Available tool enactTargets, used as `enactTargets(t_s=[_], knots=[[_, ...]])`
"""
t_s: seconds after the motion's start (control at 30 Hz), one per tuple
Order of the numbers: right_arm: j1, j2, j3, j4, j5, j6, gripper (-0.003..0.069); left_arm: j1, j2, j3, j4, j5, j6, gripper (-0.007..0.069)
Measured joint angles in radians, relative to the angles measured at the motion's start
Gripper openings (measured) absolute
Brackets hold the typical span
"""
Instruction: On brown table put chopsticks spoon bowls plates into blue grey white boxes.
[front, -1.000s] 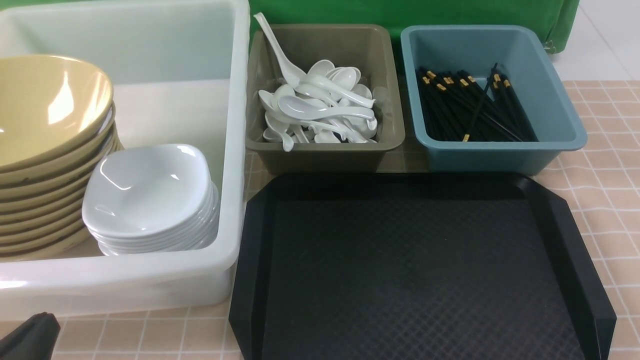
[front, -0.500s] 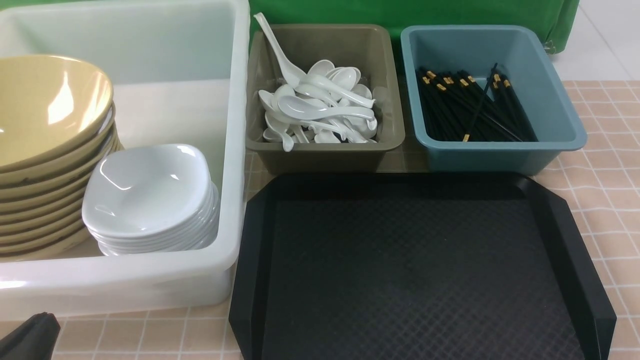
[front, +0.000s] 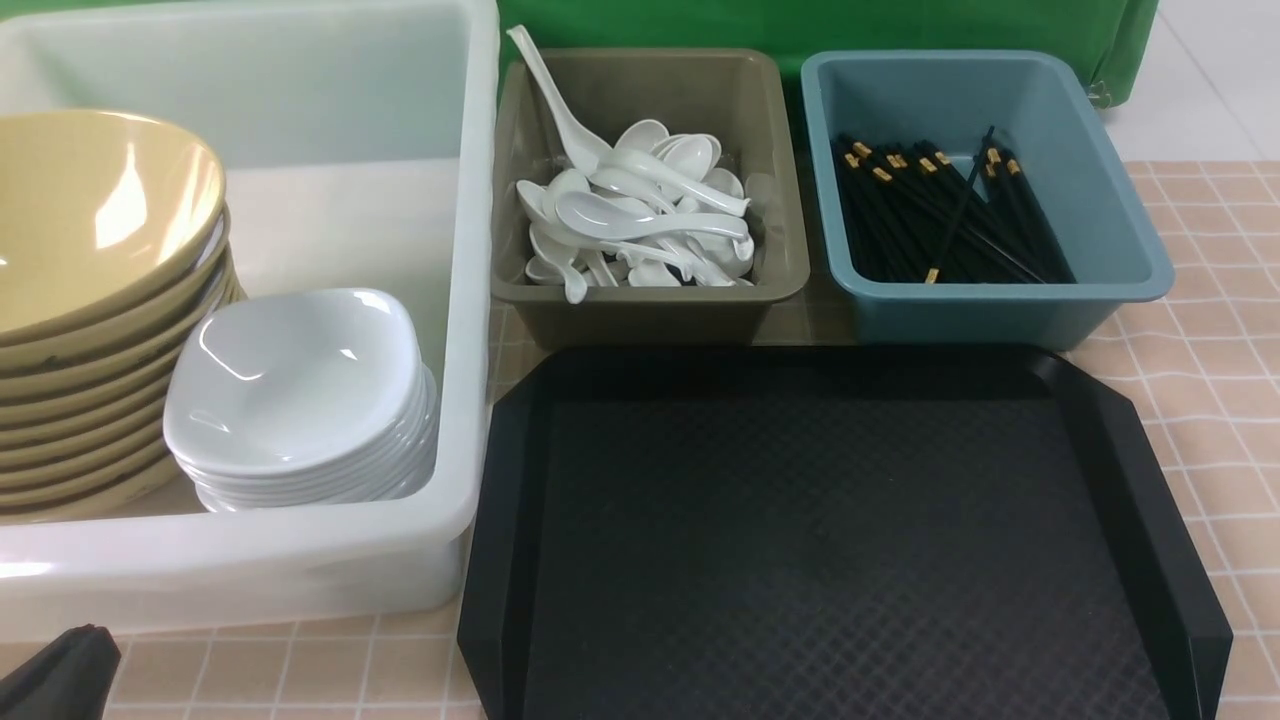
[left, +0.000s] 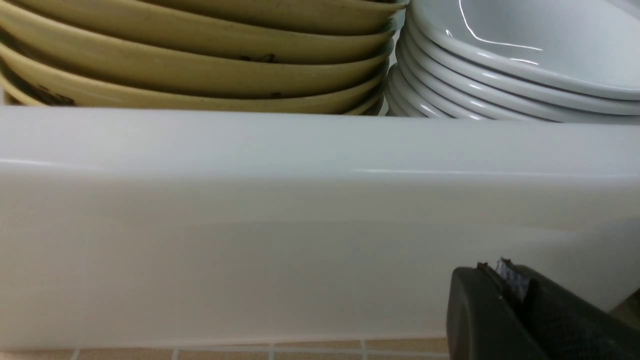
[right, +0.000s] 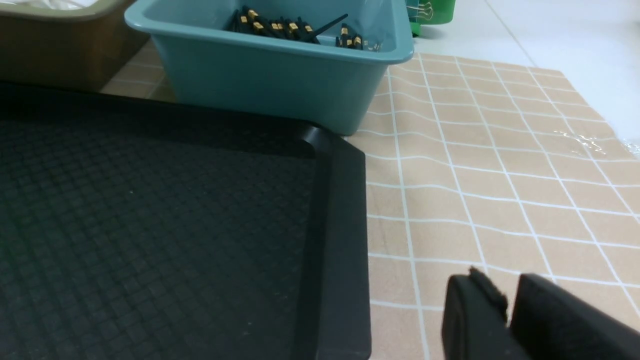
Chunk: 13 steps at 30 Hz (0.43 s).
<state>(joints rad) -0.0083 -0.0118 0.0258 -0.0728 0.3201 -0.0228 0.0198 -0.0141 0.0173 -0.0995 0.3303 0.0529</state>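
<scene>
**All sorted, tools parked**

Left tool (left: 505, 295) sits low by the near wall of the white tub (front: 300, 570), jaws pressed together on nothing. Right tool (right: 505, 310) rests over the bare surface (right: 500, 190) beside the tray (front: 830, 540), a slim gap showing between its fingers and nothing in it. That gap has grown a little.

Across the last second the front view shows nothing moved: same stacks, same heaps, same sliver of left arm at the bottom corner. That stillness reads like a finish.

Bowls (front: 90, 260) are stacked in the tub, plates (front: 300, 390) nested just beside them. Spoons (front: 640, 215) are heaped in the grey box (front: 650, 310), one handle poking up over the rim. Chopsticks (front: 940, 215) lie in the blue box (front: 1000, 300). No tableware shows on the tray or the surface, so the job looks done.
</scene>
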Motion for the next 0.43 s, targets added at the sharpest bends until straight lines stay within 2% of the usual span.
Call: enactTargets(t_s=[0.43], knots=[[0.000, 0.000, 0.000, 0.000, 0.000, 0.000, 0.0185, 0.000, 0.000, 0.000, 0.000, 0.000, 0.000, 0.0007]])
